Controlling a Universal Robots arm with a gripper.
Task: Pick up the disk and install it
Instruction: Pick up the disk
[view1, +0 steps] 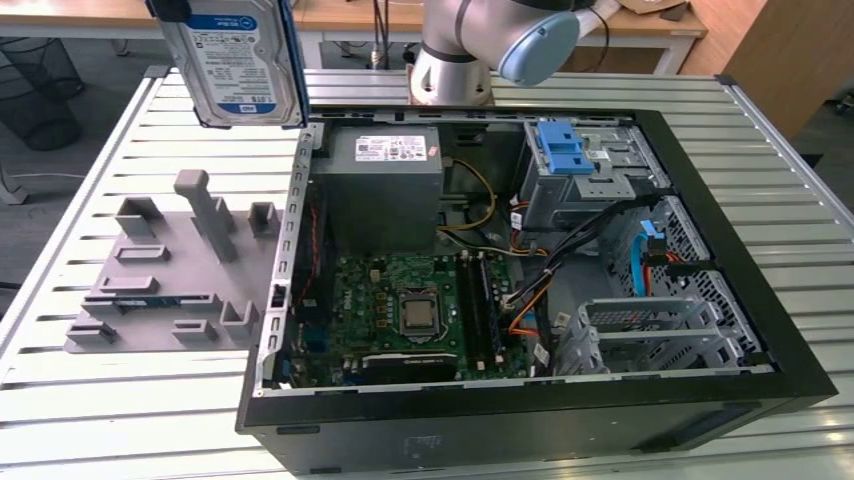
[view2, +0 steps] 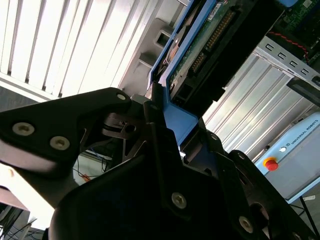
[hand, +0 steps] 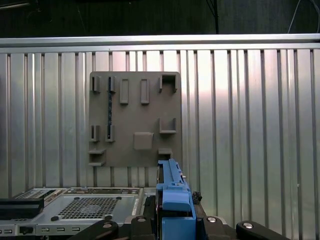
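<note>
The exterior view looks steeply down over the whole tabletop (view1: 120, 420), sharing the grey fixture plate (view1: 147, 300) at frame left with the distant, downward-facing first wrist view, while the second wrist view sits close behind the hand (view2: 175, 117), facing along the disk (view2: 201, 49).

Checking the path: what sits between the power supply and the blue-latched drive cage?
Yellow and black wires, between power supply and drive cage, in the exterior view.
</note>
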